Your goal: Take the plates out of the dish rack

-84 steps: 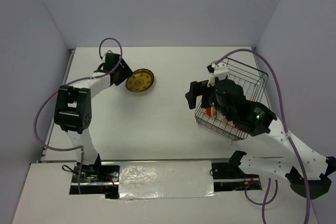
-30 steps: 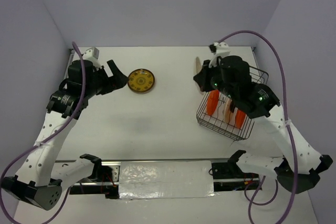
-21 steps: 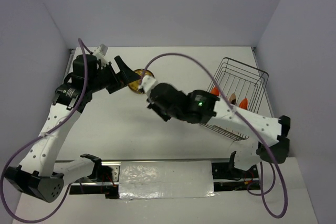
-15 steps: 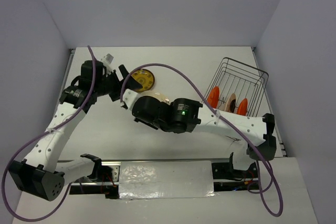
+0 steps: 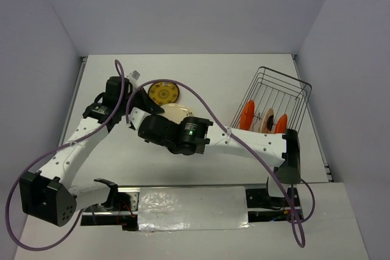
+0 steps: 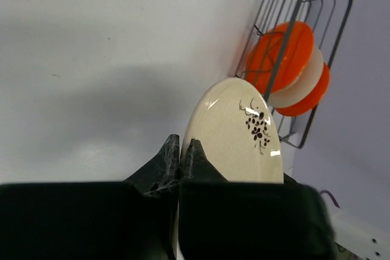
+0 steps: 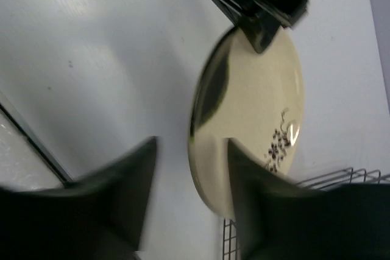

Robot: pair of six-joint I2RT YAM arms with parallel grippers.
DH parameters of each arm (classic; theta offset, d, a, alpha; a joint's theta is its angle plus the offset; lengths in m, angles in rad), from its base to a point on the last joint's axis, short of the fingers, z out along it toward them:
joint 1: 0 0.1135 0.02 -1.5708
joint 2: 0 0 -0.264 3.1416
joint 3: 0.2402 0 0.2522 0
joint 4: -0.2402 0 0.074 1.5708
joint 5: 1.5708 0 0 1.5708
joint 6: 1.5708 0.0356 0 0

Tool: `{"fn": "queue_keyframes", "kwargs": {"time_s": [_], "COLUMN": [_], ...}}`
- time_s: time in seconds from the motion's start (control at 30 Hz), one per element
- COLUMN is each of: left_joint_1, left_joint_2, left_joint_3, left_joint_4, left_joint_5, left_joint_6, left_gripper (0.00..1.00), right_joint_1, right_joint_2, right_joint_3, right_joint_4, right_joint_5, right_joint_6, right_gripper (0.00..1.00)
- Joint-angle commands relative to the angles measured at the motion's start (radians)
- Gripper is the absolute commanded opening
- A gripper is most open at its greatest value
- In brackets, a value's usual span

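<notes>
Cream plate (image 5: 177, 112) on edge, left of centre, 2 grippers at it.
Top view: your left gripper (image 5: 157, 108) meets its rim below the yellow-brown plate (image 5: 163, 92); 2 orange plates (image 5: 247, 115) stand in the wire dish rack (image 5: 277, 92) at right. Left wrist: jaws pressed together pinch the glossy oval's lower-left rim, long axis upright, dark sprig facing right. Right wrist: your right gripper (image 7: 191, 142) stands spread astride the rim.

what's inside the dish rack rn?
Three plates stand on edge in the dish rack: an orange plate, a pale plate, and a second orange plate. The right arm covers the rack's near corner, so anything there is hidden.
</notes>
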Motion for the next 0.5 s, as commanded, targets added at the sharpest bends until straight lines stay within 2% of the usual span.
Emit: {"fn": "queue_keyframes", "kwargs": {"time_s": [0.0,0.03,0.1,0.17,0.27,0.4,0.43,0.47], "left_joint_1": [-0.011,-0.016,-0.043,-0.08,-0.112,-0.125,-0.138,-0.143], "left_joint_2": [0.004,0.014,0.055,0.101,0.242,0.484,0.518,0.546], "left_joint_3": [-0.034,-0.051,-0.06,-0.057,-0.004,0.096,0.131,0.144], "left_joint_4": [0.159,0.229,0.292,0.391,0.479,0.523,0.521,0.523], "left_joint_5": [-0.118,-0.161,-0.291,-0.359,-0.426,-0.407,-0.432,-0.441], "left_joint_6": [-0.067,-0.077,-0.087,-0.082,-0.056,-0.035,-0.027,-0.024], "left_gripper": [0.0,0.0,0.0,0.0,0.09,0.06,0.06,0.06], "right_joint_1": [-0.055,-0.065,-0.102,-0.171,-0.272,-0.51,-0.629,-0.685], "right_joint_2": [-0.118,-0.177,-0.265,-0.415,-0.606,-0.791,-0.847,-0.871], "right_joint_3": [-0.079,-0.138,-0.214,-0.326,-0.456,-0.582,-0.62,-0.637], "right_joint_4": [0.147,0.155,0.195,0.224,0.215,0.128,0.112,0.111], "right_joint_5": [0.023,0.021,0.013,-0.022,-0.065,-0.051,-0.069,-0.088], "right_joint_6": [0.066,0.129,0.215,0.348,0.503,0.589,0.594,0.588], "right_gripper": [0.69,0.99,1.0,1.0,1.0,1.0,1.0,1.0]}}
